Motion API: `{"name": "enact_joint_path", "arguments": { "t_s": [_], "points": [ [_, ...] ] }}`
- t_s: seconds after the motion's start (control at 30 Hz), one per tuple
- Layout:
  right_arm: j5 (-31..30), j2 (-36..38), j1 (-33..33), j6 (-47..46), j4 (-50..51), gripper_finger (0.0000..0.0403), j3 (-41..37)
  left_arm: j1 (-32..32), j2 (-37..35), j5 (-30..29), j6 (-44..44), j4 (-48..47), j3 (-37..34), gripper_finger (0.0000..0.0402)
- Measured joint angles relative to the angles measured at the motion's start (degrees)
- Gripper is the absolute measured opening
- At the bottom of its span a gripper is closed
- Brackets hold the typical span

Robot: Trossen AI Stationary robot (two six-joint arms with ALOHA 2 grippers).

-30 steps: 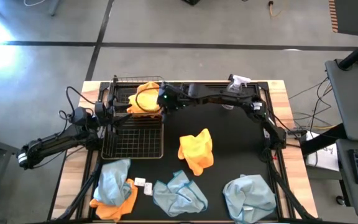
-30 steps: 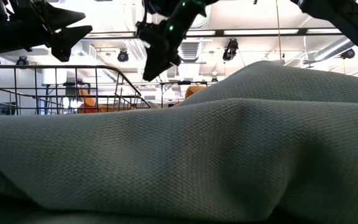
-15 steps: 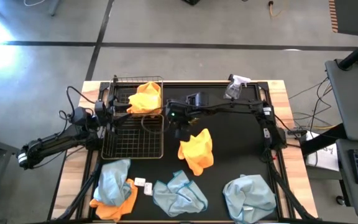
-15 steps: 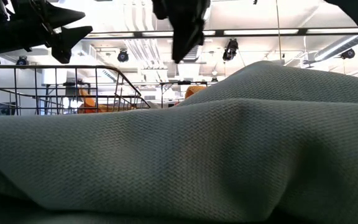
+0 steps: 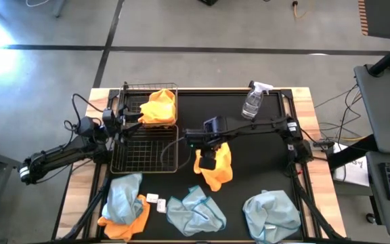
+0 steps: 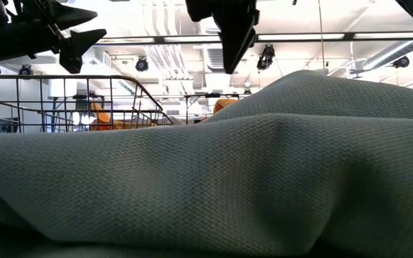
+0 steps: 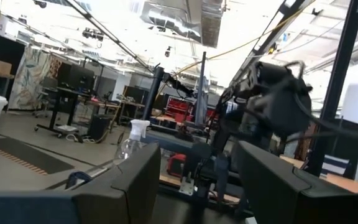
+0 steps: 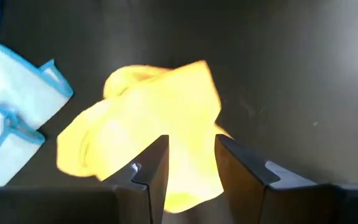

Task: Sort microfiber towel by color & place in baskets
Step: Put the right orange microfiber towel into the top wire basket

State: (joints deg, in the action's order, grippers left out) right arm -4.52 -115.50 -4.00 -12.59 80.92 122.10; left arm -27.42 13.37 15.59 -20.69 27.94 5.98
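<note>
Orange towel (image 5: 214,165) sits loose on the worktop right under the right end effector (image 5: 208,161), whose fingers are parted and empty. I'd drop straight onto the bunched middle for a full pinch. Basket (image 5: 144,154) with an orange one is off beside it; left end effector (image 5: 122,120) waits there, open.

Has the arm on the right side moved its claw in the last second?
Yes. The right gripper left the basket and now hangs open over the orange towel mid-table.
</note>
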Motion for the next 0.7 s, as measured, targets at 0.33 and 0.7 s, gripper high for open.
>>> {"name": "enact_joint_path", "arguments": {
  "t_s": [0.33, 0.7],
  "points": [
    [0.0, 0.0, -4.1, -7.4, 1.6, 0.0139, -4.4, 0.0, 0.0, 0.0, -1.4, -0.1, 0.0, 0.0194],
    [0.0, 0.0, -6.1, -18.3, 1.8, 0.0144, -8.4, 0.0, 0.0, 3.2, -2.6, -0.4, 0.0, 0.0194]
  ]
}}
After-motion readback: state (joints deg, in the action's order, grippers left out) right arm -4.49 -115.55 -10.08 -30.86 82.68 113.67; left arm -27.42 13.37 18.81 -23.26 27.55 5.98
